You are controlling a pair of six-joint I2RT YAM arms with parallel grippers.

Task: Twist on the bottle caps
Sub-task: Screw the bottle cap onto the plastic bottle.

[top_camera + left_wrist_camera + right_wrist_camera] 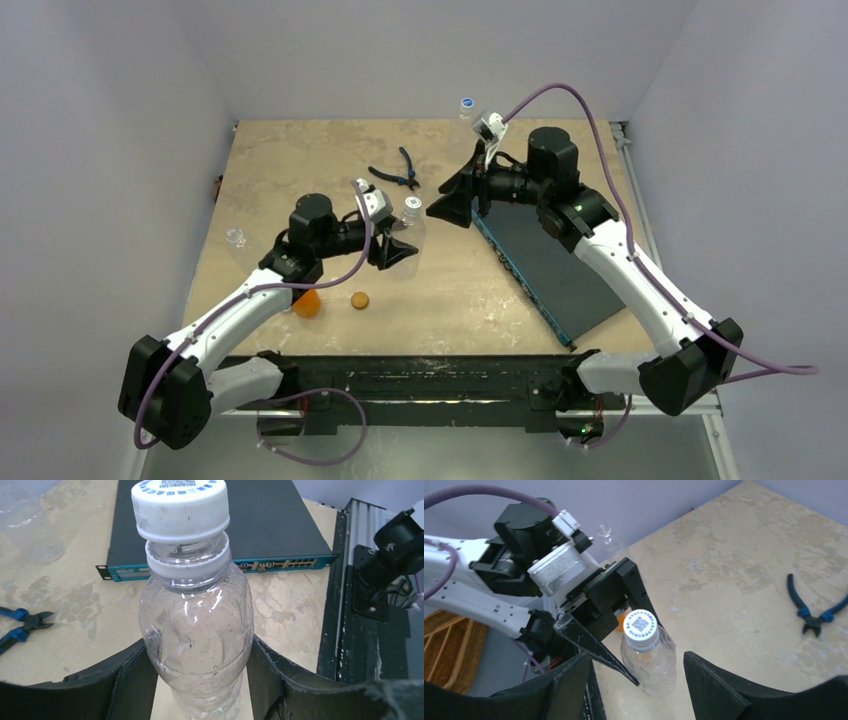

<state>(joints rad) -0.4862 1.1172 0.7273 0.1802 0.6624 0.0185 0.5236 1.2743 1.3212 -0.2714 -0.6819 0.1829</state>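
At the left of the desk [300, 160], an open-necked clear bottle [236, 238], the squat orange bottle [307, 302] and a flat orange-brown cap [360, 299] lie uncapped and apart from one another. From this we judge the task to be at an early stage.

The step in hand concerns the bottle near the middle of the desk. The left tool [199, 642] is closed to a moderate width around the body of an upright clear bottle [192, 600], with both pads pressed against its sides to steady it. A white cap [180, 510] sits on its neck (a thin gap shows above the retaining ring, so we take it as not fully wound down, though we cannot be sure).

To the right, the right tool [636, 657] is spread wide and holds nothing. It points at the cap from just beside it, and as far as we can see its jaws touch neither cap nor bottle.

As we read it, the next move calls for the right tool to centre over the cap, close on its rim and turn it. The left tool has to resist that twist, and the thin bottle wall may buckle if it squeezes harder.
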